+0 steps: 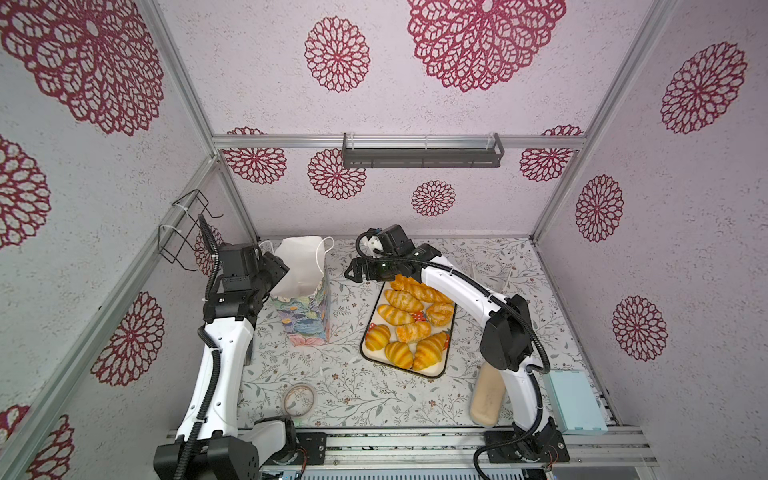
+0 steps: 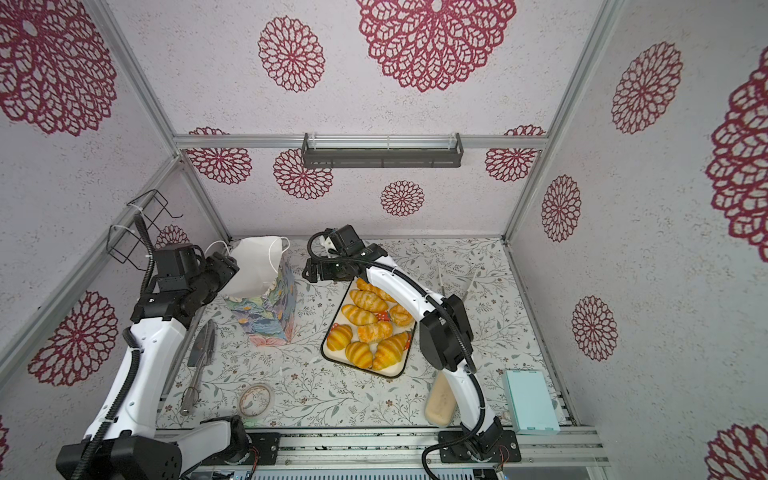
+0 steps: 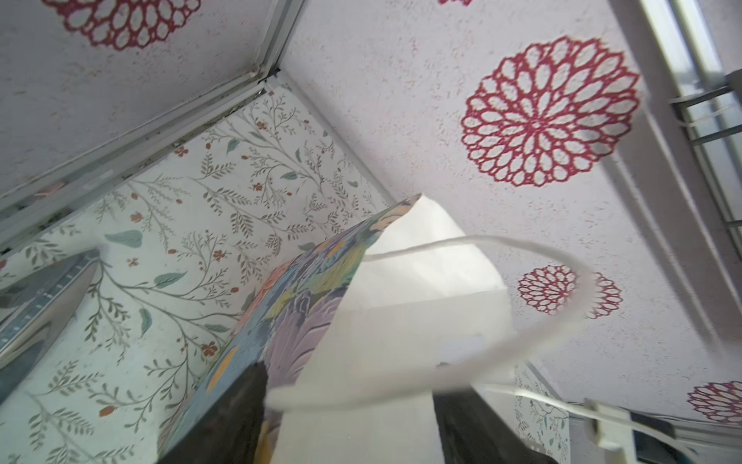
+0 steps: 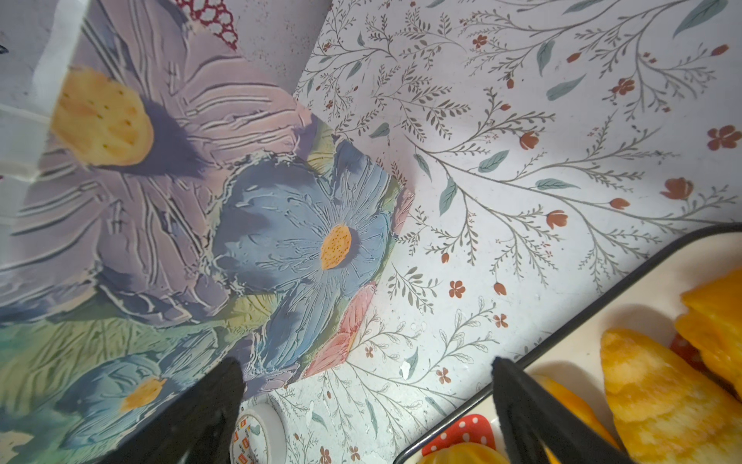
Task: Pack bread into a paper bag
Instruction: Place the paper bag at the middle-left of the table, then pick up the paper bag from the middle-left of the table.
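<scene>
The paper bag (image 1: pixel 307 316) (image 2: pixel 266 316) stands upright at the left rear of the table, flowered outside and white inside, with its mouth open. My left gripper (image 1: pixel 282 270) (image 2: pixel 232 266) is at the bag's left rim. In the left wrist view its jaws (image 3: pixel 349 373) stand apart, straddling the bag's wall (image 3: pixel 305 305), with a cord handle (image 3: pixel 522 345) looping in front. The bread (image 1: pixel 409 324) (image 2: pixel 365 328) lies in a single layer on a dark-rimmed white tray (image 1: pixel 399 370). My right gripper (image 1: pixel 353 272) (image 4: pixel 365 363) hangs open and empty between the bag (image 4: pixel 200 201) and the tray (image 4: pixel 602 305).
A tape roll (image 1: pixel 299 399) (image 4: pixel 261 434) lies near the front. A beige oblong block (image 1: pixel 488 395) and a light blue box (image 1: pixel 575 403) sit at the front right. Metal utensils (image 2: pixel 199 361) lie by the left arm. A wire rack (image 1: pixel 183 232) hangs on the left wall.
</scene>
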Motion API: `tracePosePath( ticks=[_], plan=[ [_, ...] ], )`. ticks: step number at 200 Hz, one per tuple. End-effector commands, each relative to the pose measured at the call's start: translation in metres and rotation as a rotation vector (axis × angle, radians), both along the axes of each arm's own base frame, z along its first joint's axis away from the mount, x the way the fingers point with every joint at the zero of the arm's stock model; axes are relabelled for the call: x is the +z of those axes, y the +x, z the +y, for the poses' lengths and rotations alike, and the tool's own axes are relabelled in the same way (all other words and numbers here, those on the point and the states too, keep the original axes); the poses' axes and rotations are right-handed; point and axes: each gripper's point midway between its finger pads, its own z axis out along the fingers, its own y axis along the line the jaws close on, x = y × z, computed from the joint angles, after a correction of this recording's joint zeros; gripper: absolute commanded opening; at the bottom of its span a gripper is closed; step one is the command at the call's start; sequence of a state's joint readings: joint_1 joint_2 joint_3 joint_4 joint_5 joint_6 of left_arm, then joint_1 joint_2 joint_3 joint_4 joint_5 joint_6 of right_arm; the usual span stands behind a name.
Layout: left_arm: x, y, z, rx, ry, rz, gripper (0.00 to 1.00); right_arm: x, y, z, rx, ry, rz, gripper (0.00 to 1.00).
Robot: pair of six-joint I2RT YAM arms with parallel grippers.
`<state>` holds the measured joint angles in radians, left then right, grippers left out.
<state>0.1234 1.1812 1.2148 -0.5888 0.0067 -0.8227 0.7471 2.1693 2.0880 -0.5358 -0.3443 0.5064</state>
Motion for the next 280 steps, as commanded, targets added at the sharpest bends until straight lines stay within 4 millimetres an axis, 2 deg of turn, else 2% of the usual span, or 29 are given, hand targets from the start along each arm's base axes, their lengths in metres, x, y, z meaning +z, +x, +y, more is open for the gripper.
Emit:
tracePosePath(
  ticks=[1, 21, 43, 58, 76, 109, 130, 166, 193, 213, 228, 280],
  plan=[
    [0.023, 0.008, 0.0, -0.011, -0.002, -0.071, 0.68, 0.016, -0.005, 0.0, 0.009, 0.02, -0.035, 0.99],
    [0.018, 0.007, 0.003, -0.001, 0.012, -0.032, 0.67, 0.015, -0.006, -0.002, 0.007, 0.018, -0.035, 0.99],
    [0.015, 0.006, 0.004, 0.001, 0.009, -0.025, 0.54, 0.016, -0.006, -0.003, 0.006, 0.021, -0.038, 0.99],
    [0.015, 0.005, 0.005, 0.006, 0.012, -0.023, 0.53, 0.017, -0.007, -0.002, 0.007, 0.024, -0.039, 0.99],
    [0.011, 0.003, 0.009, 0.018, 0.035, 0.02, 0.6, 0.017, -0.007, -0.002, 0.007, 0.024, -0.04, 0.99],
    [-0.004, -0.001, 0.013, 0.013, 0.076, 0.119, 0.86, 0.015, -0.008, -0.003, 0.006, 0.024, -0.037, 0.99],
    [-0.014, -0.005, 0.013, 0.004, 0.083, 0.158, 0.88, 0.017, -0.007, -0.004, 0.002, 0.031, -0.038, 0.99],
    [-0.024, -0.017, 0.01, -0.012, 0.086, 0.207, 0.84, 0.017, -0.007, -0.004, 0.0, 0.037, -0.037, 0.99],
    [-0.025, -0.025, 0.012, -0.008, 0.105, 0.215, 0.75, 0.018, -0.008, -0.004, -0.002, 0.042, -0.038, 0.99],
    [-0.029, -0.026, 0.014, -0.01, 0.126, 0.246, 0.66, 0.018, -0.009, -0.004, -0.003, 0.044, -0.037, 0.99],
    [-0.033, -0.025, 0.015, -0.013, 0.131, 0.267, 0.63, 0.019, -0.009, -0.006, -0.006, 0.046, -0.04, 0.99],
    [-0.038, -0.005, 0.005, -0.06, 0.079, 0.258, 0.39, 0.02, -0.013, -0.015, -0.018, 0.036, -0.05, 0.99]
  ],
)
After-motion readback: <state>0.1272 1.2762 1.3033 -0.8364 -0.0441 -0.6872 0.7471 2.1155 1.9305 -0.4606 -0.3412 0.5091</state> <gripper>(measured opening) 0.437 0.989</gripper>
